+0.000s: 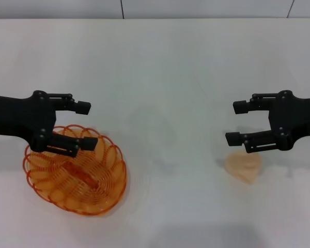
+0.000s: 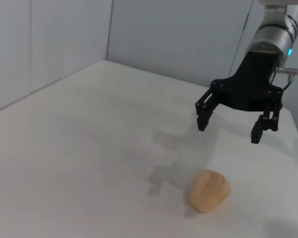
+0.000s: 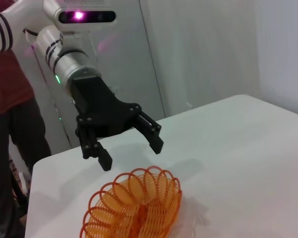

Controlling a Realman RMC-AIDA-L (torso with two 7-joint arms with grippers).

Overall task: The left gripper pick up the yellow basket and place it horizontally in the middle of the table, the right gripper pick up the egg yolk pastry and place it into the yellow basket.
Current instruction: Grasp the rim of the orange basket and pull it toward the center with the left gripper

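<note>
The yellow basket (image 1: 76, 170) sits on the white table (image 1: 160, 77) at the near left; it also shows in the right wrist view (image 3: 134, 206). My left gripper (image 1: 88, 125) is open and empty, hovering just above the basket's far rim; it shows in the right wrist view (image 3: 131, 148) above the basket. The egg yolk pastry (image 1: 244, 166) lies at the near right, and also shows in the left wrist view (image 2: 209, 190). My right gripper (image 1: 235, 123) is open and empty, hovering just above and behind the pastry; in the left wrist view (image 2: 229, 129) it hangs over the pastry.
The table's far edge meets a grey wall (image 1: 144, 8). A person in a red top (image 3: 7, 74) stands behind the left arm, off the table.
</note>
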